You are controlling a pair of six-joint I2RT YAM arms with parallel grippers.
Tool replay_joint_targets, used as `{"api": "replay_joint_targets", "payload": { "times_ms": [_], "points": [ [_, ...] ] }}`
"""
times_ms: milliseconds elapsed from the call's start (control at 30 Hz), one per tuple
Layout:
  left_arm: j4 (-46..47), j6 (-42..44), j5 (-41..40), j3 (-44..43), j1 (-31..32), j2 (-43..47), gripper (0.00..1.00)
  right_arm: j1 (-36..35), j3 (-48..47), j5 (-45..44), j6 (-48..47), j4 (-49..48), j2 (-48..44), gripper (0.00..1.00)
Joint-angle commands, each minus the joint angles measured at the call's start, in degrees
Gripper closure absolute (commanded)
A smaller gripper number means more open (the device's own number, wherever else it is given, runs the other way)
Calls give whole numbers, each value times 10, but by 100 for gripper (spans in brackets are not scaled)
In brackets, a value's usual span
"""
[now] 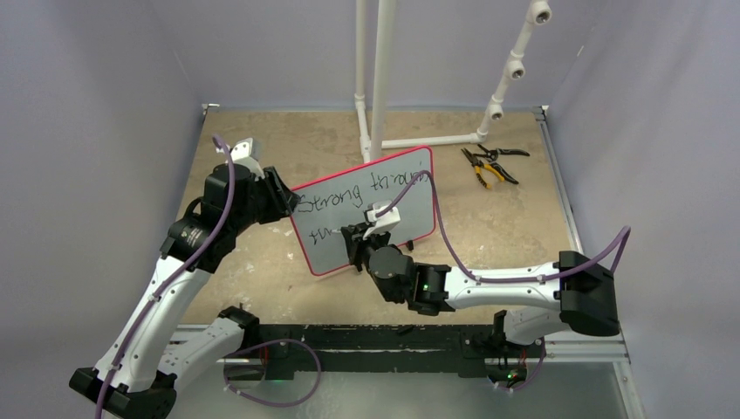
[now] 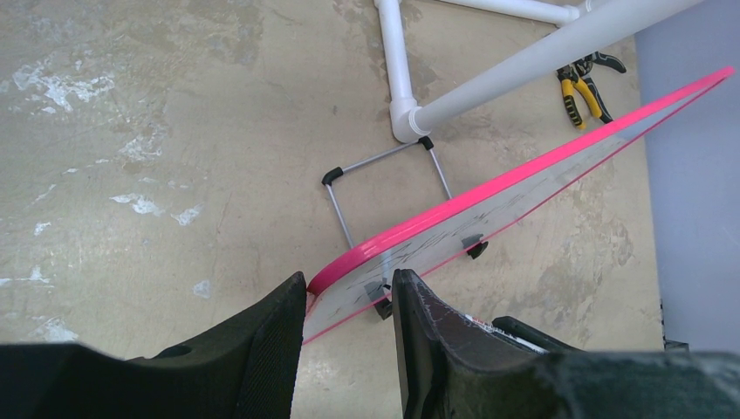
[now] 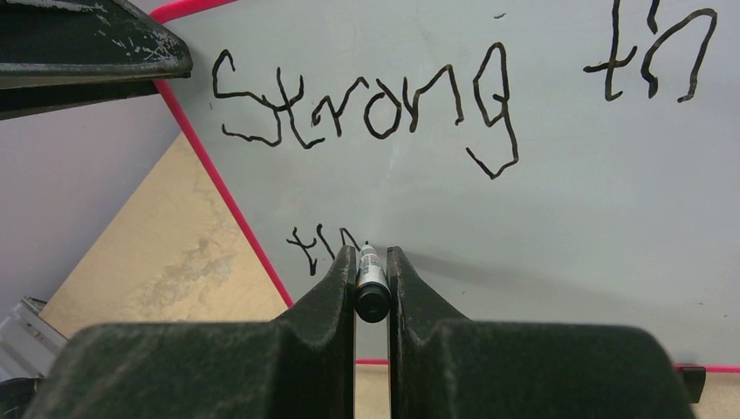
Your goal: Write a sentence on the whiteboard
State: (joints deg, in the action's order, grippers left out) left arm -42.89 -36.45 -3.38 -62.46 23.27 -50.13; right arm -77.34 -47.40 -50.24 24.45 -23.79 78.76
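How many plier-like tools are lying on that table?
2. Yellow-handled pliers and a black-handled pair lie together at the table's far right, beside the white pipe frame. Others could hide behind the whiteboard.

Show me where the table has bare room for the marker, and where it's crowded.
Free: the tabletop bordered by the whiteboard, the pliers and the right arm; the far-left corner between the left gripper and the white pipe stand. Crowded: the centre, where the left gripper clamps the whiteboard and the right gripper holds the marker against it.
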Motion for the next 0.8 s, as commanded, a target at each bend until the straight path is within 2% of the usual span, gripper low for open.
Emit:
{"api": "replay_joint_targets", "payload": {
  "times_ms": [0, 400, 767],
  "points": [
    [19, -8, 9, 2, 0, 3, 61, 3, -23, -37, 11, 11, -4, 100],
    [20, -10, 10, 2, 0, 3, 61, 4, -18, -68, 28, 27, -23, 100],
    [21, -9, 9, 2, 0, 1, 61, 4, -6, -49, -9, -27, -41, 100]
  ]
}}
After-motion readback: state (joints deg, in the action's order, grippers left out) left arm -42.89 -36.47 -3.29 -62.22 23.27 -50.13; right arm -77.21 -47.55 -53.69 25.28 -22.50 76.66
